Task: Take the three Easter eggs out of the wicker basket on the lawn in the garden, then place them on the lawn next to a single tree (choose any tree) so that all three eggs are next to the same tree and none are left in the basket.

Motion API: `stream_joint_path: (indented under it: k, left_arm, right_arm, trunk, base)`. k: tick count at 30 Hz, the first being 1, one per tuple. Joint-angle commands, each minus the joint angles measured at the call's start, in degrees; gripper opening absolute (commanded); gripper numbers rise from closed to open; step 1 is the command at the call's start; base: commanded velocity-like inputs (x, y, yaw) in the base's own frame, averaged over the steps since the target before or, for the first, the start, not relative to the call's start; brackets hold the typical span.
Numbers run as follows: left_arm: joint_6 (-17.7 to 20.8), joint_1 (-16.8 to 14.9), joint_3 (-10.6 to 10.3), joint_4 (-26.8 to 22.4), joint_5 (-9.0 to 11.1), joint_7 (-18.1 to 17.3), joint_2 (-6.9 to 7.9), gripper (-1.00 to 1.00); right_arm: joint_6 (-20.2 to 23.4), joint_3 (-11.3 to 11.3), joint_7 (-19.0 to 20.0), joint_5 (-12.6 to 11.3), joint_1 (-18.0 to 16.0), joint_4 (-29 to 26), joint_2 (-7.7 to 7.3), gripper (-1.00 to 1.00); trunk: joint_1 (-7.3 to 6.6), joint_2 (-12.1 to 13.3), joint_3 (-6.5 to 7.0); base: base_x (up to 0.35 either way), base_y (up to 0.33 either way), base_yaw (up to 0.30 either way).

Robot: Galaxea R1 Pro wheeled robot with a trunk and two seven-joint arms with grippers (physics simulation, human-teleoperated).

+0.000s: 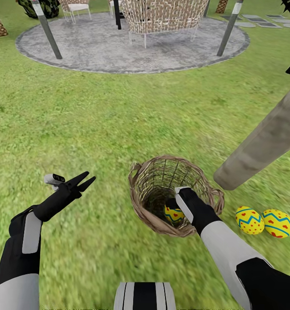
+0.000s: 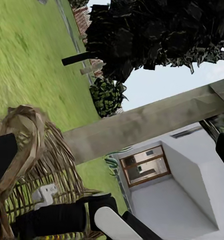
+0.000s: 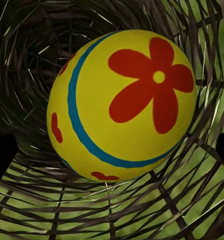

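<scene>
Bright, even daylight, no cast shadows, grass slightly blurred.

Left claw [image 1: 85, 180] spread in the air; right arm angled downward.

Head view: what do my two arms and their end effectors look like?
Both arms have light grey-white forearm shells over black joints and wrists. The left end effector is black with two slim pointed fingers and a small grey block beside it. The right end effector is black with a pale strip.
</scene>
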Motion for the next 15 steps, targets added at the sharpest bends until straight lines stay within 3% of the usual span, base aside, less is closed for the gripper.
stream_joint_path:
  k: [1, 7, 15]
  left_arm:
    - [0.31, -0.03, 0.05, -0.01, 0.08, -0.10, -0.02, 1.00]
    - [0.30, -0.03, 0.05, 0.04, 0.08, -0.02, -0.04, 1.00]
    - [0.30, -0.03, 0.05, 0.07, 0.08, -0.01, -0.05, 1.00]
  right_arm:
    - [0.13, 0.22, -0.55, -0.60, -0.03, -0.15, -0.04, 1.00]
    - [-3.25, 0.26, -0.60, 1.38, -0.07, -0.34, -0.05, 1.00]
    - [-6.36, 0.27, -0.40, 3.14, -0.07, -0.39, -0.13, 1.00]
  trunk:
    - [0.01, -0.03, -0.26]
    - [0.17, -0.11, -1.59]
    - [0.17, -0.11, -1.59]
  base:
    - [0.000, 0.000, 0.000]
    - [0.000, 0.000, 0.000]
    - [0.000, 0.000, 0.000]
